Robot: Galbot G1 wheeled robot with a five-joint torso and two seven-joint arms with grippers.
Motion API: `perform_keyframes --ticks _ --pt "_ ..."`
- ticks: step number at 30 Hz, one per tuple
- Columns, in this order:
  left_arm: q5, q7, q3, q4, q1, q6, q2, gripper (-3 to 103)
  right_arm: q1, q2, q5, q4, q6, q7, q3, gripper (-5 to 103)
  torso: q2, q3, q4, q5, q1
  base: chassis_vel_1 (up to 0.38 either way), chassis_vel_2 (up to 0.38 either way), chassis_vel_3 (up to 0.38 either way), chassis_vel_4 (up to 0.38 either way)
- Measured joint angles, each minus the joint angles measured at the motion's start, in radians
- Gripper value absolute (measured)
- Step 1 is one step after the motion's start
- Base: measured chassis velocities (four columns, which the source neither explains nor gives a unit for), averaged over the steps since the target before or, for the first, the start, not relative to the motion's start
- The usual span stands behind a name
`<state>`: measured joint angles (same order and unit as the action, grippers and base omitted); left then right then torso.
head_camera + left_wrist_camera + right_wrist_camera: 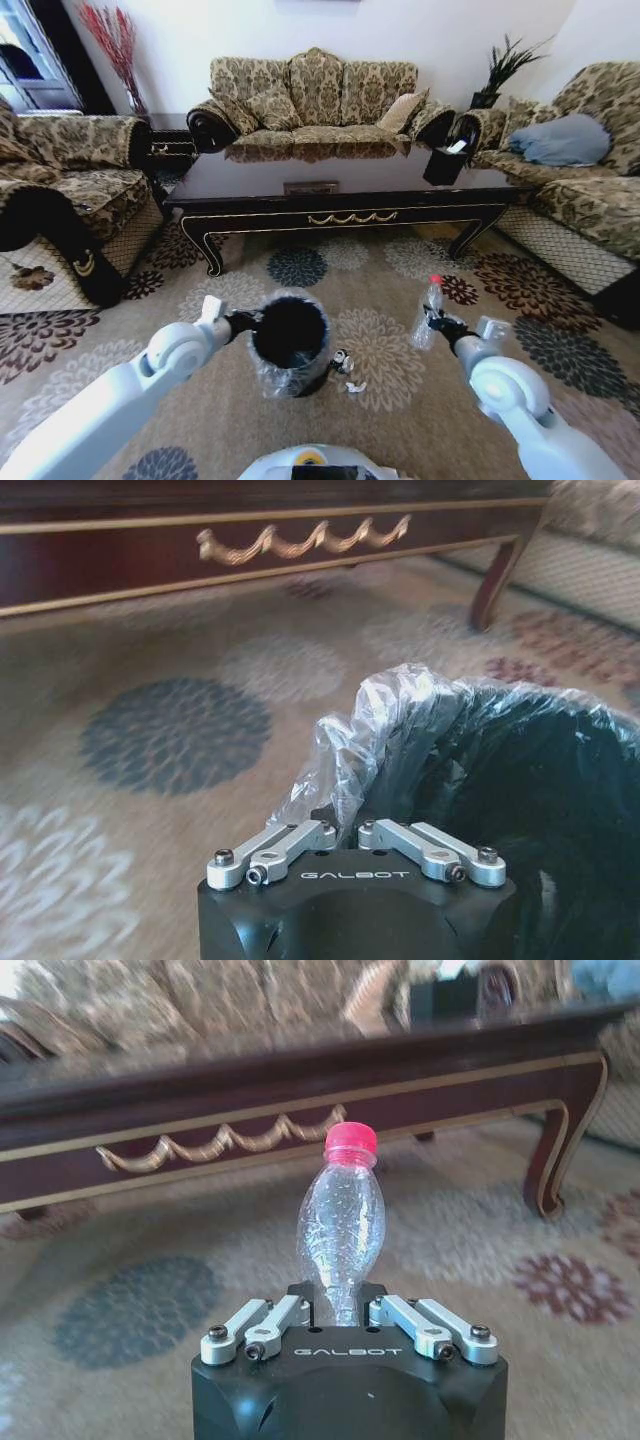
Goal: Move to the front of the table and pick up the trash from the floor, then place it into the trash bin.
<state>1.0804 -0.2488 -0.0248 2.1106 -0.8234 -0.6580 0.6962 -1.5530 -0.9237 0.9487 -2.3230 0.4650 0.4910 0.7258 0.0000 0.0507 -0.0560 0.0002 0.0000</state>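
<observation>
bottle (428,312) red cap up, pinched around its middle by right gripper (438,325), 3 o'clock of trash bin (290,343) | left gripper (250,322) clamped on bin rim/liner at 9 o'clock | can (341,361) + paper scrap (355,386) on floor (390,400) beside bin | advice: carry bottle over the opening, clear the liner, then release | table (330,195) at 12 o'clock
</observation>
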Motion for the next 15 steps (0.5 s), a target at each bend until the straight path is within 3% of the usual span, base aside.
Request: perform_keyframes --ticks 7,9,15 --pt "0.05 -0.039 -0.195 -0.079 0.197 -0.012 0.07 4 -0.073 -0.01 -0.018 -0.113 -0.045 -0.044 0.068 21 0.0 0.0 0.0 0.0004 0.0 0.0 0.0 0.0 0.0" --pt "0.051 -0.043 -0.208 -0.086 0.205 -0.014 0.076 4 -0.075 -0.01 -0.018 -0.118 -0.048 -0.046 0.071 21 0.0 0.0 0.0 0.0005 0.0 0.0 0.0 0.0 0.0" --pt "0.068 -0.082 -0.367 -0.169 0.33 -0.045 0.185 4 -0.109 -0.014 -0.016 -0.187 -0.101 -0.108 0.097 21 0.0 0.0 0.0005 -0.0001 0.0 0.0 0.0 0.0 0.0"
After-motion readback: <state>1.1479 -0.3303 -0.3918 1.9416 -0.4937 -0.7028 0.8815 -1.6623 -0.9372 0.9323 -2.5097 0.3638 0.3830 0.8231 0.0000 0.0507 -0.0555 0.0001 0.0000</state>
